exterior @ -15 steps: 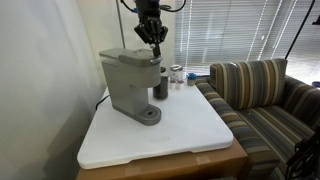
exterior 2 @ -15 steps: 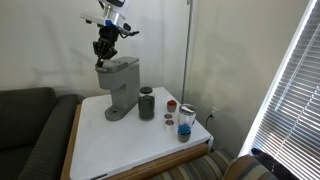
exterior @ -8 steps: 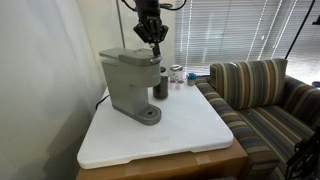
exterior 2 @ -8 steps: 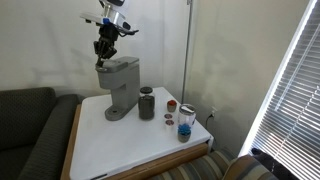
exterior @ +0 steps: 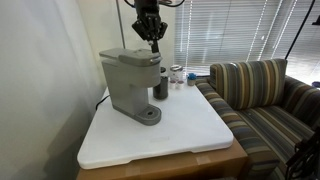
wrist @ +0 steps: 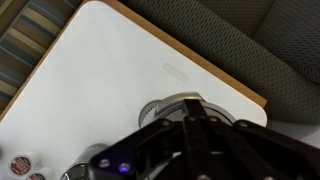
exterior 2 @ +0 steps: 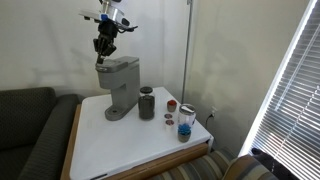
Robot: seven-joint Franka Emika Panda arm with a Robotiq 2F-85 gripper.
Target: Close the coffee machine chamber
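Note:
A grey coffee machine (exterior: pixel 130 80) stands on the white table in both exterior views (exterior 2: pixel 118 85). Its top lid lies flat and looks shut. My gripper (exterior: pixel 152 40) hangs just above the machine's top, over its front end, also seen in an exterior view (exterior 2: pixel 104 50). The fingers are pressed together and hold nothing. In the wrist view the shut fingers (wrist: pixel 192 122) fill the lower frame, with the machine's round drip base (wrist: pixel 165 103) below them.
A dark cylinder cup (exterior 2: pixel 146 103) stands next to the machine. Small jars (exterior 2: pixel 185 121) and a red-lidded pod (exterior 2: pixel 171 104) sit toward the table's end. A striped sofa (exterior: pixel 260 95) and a dark couch (exterior 2: pixel 30 130) flank the white table (exterior: pixel 160 135).
My gripper has risen slightly above the machine's top. The machine and the other objects have not moved.

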